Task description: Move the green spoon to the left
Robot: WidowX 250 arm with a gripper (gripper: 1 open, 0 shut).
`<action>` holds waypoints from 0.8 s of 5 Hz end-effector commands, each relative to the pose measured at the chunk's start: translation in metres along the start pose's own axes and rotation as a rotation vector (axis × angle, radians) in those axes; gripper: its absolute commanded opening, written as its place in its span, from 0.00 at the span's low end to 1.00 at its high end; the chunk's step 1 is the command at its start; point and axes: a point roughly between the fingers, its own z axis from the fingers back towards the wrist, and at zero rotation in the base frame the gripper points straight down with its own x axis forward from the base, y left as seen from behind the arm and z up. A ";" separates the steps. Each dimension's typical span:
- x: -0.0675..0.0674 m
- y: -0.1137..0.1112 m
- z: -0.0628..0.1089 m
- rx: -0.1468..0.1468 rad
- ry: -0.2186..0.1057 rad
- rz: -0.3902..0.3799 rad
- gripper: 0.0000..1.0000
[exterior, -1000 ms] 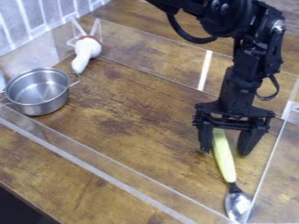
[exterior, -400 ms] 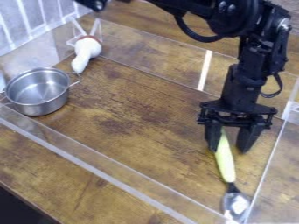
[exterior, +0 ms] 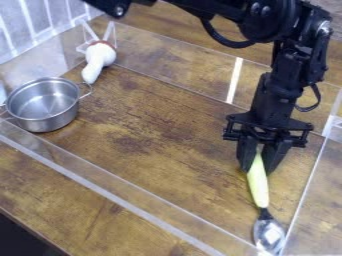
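The green spoon (exterior: pixel 257 183) lies on the wooden table at the right, its yellow-green handle pointing away from me and its shiny metal bowl (exterior: pixel 271 234) toward the near right corner. My gripper (exterior: pixel 263 158) points straight down over the far end of the handle. Its black fingers have drawn in against that end, shut on the handle, while the spoon still rests on the table. The fingers hide the handle's tip.
A steel pot (exterior: pixel 42 103) stands at the left. Behind it lies a whitish stubby object with a red tip (exterior: pixel 94 66). Low clear plastic walls (exterior: pixel 134 205) enclose the table, one close to the right of the spoon.
The fingers, spread wide on either side of the handle before, have closed in on it. The hand itself has stayed in place and the spoon has turned slightly.
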 end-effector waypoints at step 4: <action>0.018 0.014 0.135 -0.183 -0.085 0.053 0.00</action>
